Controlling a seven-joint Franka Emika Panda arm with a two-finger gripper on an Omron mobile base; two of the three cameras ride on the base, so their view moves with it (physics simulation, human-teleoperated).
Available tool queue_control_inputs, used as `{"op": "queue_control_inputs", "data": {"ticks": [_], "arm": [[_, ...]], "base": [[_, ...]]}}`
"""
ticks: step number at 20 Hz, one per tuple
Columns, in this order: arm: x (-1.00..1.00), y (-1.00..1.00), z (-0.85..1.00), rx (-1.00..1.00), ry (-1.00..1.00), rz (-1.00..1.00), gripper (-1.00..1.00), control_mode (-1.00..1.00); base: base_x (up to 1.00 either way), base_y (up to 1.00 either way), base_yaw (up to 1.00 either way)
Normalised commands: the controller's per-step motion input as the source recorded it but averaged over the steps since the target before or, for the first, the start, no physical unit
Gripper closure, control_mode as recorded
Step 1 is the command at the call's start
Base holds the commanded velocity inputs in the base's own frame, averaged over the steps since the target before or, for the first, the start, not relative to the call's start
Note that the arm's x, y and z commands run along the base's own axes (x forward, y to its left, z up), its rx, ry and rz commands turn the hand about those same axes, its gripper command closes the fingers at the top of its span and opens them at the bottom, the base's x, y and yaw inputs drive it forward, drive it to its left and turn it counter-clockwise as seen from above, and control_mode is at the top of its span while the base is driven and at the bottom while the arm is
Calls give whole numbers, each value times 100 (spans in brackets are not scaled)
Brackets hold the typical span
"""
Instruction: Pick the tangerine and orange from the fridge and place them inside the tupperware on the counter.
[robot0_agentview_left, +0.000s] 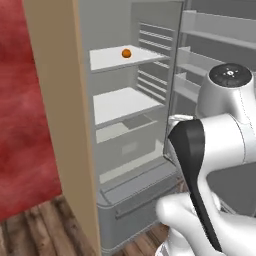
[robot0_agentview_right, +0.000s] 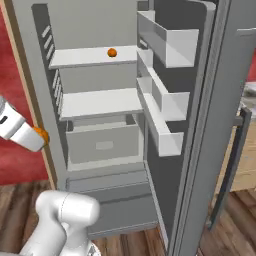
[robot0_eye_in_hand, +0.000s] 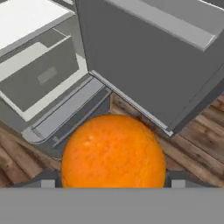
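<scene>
A large orange (robot0_eye_in_hand: 113, 151) sits between my gripper's (robot0_eye_in_hand: 113, 181) two dark fingertips, and the gripper is shut on it. It hangs over the wooden floor in front of the open fridge (robot0_agentview_left: 125, 150). In the right base view, part of the orange (robot0_agentview_right: 41, 134) shows at the tip of my white hand, left of the fridge (robot0_agentview_right: 100, 145). A small tangerine (robot0_agentview_left: 126, 53) lies on the top white shelf, seen from the other side as the tangerine (robot0_agentview_right: 112, 52). The tupperware is out of view.
The fridge door (robot0_agentview_right: 172, 100) stands wide open on the right with several white racks. A tan side panel (robot0_agentview_left: 60, 100) and a red wall (robot0_agentview_left: 20, 125) border the fridge on the left. Tan cabinet fronts (robot0_agentview_right: 246, 167) show past the door.
</scene>
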Motion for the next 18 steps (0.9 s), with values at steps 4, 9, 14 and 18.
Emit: {"op": "queue_control_inputs", "data": {"ticks": [4, 9, 14, 18], "arm": [[0, 0, 0, 0, 0, 0, 100, 100], [0, 0, 0, 0, 0, 0, 100, 100], [0, 0, 0, 0, 0, 0, 100, 100], [0, 0, 0, 0, 0, 0, 100, 100]], "base": [[-54, 53, -90], [-46, 25, -100], [-26, 10, -100], [-1, -15, -100]]}}
